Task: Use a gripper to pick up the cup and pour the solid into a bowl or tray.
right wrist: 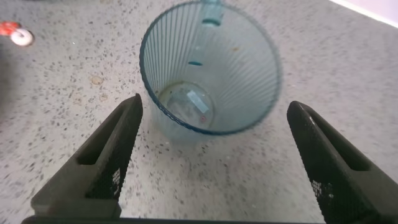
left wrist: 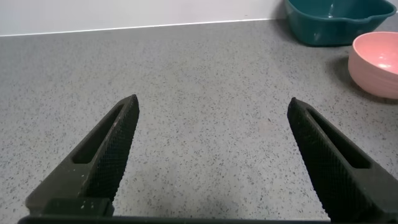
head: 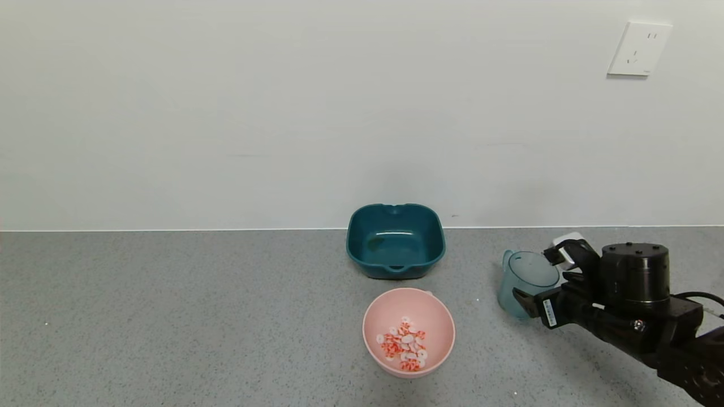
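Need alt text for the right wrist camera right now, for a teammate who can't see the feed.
An empty ribbed blue-green cup stands upright on the speckled grey counter, seen from above between the open jaws of the right gripper, which do not touch it. Two stray ring pieces lie on the counter off to one side.

Solid (head: 405, 343) in bowl (head: 378, 316), before tray (head: 355, 237)

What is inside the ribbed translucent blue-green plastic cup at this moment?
The ribbed translucent blue-green plastic cup looks empty: the right wrist view shows its bare bottom, between the right gripper's open fingers. The small orange-red and white ring pieces lie in the round pale pink bowl.
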Motion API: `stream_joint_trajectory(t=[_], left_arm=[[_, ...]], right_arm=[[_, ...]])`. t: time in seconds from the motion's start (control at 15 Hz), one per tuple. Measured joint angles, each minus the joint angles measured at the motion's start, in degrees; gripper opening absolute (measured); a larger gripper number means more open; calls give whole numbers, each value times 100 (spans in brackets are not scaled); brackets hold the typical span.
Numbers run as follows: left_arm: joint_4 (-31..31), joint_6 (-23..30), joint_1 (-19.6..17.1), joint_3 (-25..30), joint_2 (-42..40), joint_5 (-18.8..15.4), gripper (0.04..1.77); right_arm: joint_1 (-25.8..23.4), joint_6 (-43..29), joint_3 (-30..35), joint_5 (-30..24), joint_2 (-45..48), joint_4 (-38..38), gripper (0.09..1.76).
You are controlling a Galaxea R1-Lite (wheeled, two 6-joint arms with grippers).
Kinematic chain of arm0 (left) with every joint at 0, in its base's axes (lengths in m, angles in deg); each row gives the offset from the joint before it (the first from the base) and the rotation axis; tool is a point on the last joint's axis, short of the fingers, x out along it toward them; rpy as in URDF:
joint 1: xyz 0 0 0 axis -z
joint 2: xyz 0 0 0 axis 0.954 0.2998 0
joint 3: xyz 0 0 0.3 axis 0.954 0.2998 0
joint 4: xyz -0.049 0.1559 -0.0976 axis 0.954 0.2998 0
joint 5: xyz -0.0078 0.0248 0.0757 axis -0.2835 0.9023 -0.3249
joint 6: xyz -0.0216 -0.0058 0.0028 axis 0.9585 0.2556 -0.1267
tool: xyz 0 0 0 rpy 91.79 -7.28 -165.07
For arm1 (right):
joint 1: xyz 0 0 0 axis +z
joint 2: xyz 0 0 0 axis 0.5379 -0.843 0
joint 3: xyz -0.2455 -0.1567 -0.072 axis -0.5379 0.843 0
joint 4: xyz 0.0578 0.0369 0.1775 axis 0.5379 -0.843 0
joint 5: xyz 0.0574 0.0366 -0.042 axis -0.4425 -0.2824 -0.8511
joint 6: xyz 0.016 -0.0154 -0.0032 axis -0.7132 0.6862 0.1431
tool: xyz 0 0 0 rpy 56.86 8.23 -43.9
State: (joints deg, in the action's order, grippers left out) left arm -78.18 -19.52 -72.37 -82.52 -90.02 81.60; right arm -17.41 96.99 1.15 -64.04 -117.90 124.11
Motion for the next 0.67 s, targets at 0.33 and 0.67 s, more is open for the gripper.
stream_joint_trajectory(t=[0.33,0.67], left_arm=[[-2,0,0,0,0,2,172],[-6,-11,0,0,2,0,172]], right_arm=[[66,-102,-408,-12,1571,-2055,170],[85,-217,-594,2,3165,-3619,170]])
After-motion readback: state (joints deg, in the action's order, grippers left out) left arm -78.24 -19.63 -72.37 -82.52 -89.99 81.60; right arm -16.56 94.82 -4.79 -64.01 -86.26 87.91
